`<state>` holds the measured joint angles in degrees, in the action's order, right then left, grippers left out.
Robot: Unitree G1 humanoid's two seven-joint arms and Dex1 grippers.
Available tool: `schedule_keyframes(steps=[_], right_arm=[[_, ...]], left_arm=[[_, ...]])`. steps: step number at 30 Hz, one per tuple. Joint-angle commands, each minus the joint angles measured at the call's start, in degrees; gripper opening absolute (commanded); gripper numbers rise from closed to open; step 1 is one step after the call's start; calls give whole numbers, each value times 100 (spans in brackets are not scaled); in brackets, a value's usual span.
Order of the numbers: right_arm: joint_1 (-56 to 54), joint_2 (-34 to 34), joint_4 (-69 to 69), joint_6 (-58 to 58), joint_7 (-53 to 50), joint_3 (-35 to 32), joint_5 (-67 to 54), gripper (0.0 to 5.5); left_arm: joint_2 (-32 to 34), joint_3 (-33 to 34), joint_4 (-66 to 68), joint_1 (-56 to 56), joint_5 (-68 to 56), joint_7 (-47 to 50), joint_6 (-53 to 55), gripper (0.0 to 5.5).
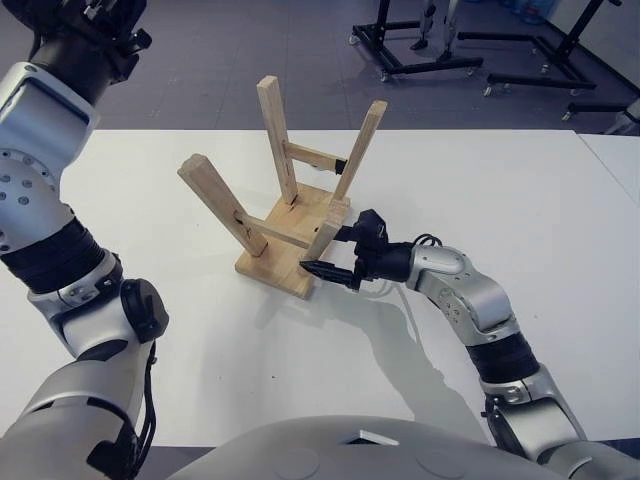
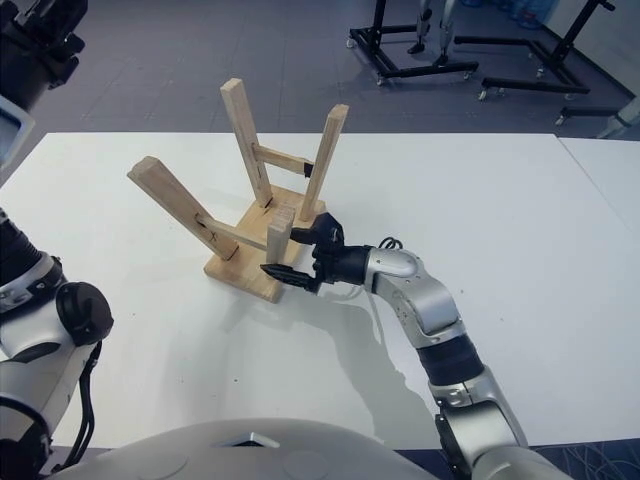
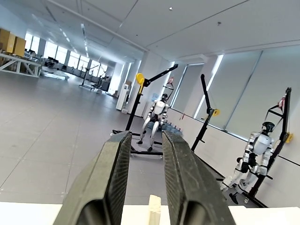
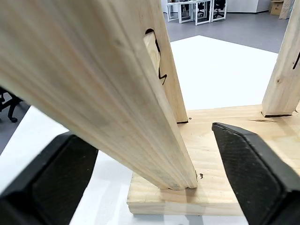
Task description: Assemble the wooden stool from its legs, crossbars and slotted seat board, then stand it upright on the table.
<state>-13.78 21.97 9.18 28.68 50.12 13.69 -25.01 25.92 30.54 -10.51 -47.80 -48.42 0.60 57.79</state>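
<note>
The wooden stool sits upside down on the white table [image 1: 520, 190], its seat board [image 1: 266, 262] flat on the surface. Four legs point up: one leaning out to the left [image 1: 222, 202], two tall ones behind [image 1: 277, 135] [image 1: 360, 148], and a near one [image 1: 327, 232]. Crossbars [image 1: 312, 156] [image 1: 280, 234] link them. My right gripper [image 1: 328, 252] is open and straddles the near leg [image 4: 117, 84] just above the board [image 4: 225, 159], its fingers [image 4: 253, 168] clear of the wood. My left gripper [image 3: 146, 138] is held high above the table's left side, mostly closed and holding nothing.
Black wheeled stands [image 1: 430, 50] are on the floor beyond the table's far edge. A second white table [image 1: 620, 150] adjoins at the right. Bare tabletop lies to the right of the stool and in front of it.
</note>
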Motion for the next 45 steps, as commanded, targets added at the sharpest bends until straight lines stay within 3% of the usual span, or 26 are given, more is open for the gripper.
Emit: schedule_keyframes(steps=[1,3,7,10,14,17,28,35,41,45], right_arm=[[450,1042,118,5,820,-457,-180,506],[750,1618,113,-43,1358,-794,-328,539],[1100,2169,-265,-401,1700,-1513,-342,539],[830,1905,-1066,-852,820,-2082,-67,539],[-119,1365,-3016,-1232,-1202,-2549,562,539],[-594,1060,-3799,-1515,-1924,-2650,697,540],[-1879,659,-6102,-2674,-2966,-2290,1768,540],[-2577,62,-6836,-3123,-3824,-2082,2194,540],[-3006,-282,-6700,-2905,-3800,-1921,2270,540],[-3431,-584,-6739,-2799,-3668,-1683,2423,540]], left_arm=[[523,191,170,-78,-126,-261,82,114],[855,306,101,30,-277,-454,285,114],[1301,431,-381,589,-362,-600,515,114],[1300,420,-1183,1757,-644,-1029,691,114],[1621,-323,-1855,5070,409,-2976,-568,114],[1427,-619,-1700,5686,503,-3243,-625,130],[1470,-2032,-2591,5918,1348,-3070,-762,286],[1343,-3658,-2839,5247,2186,-2687,-586,383],[1354,-4355,-3303,4878,2531,-2410,-158,383],[919,-5040,-3401,4977,3221,-1617,-111,383]])
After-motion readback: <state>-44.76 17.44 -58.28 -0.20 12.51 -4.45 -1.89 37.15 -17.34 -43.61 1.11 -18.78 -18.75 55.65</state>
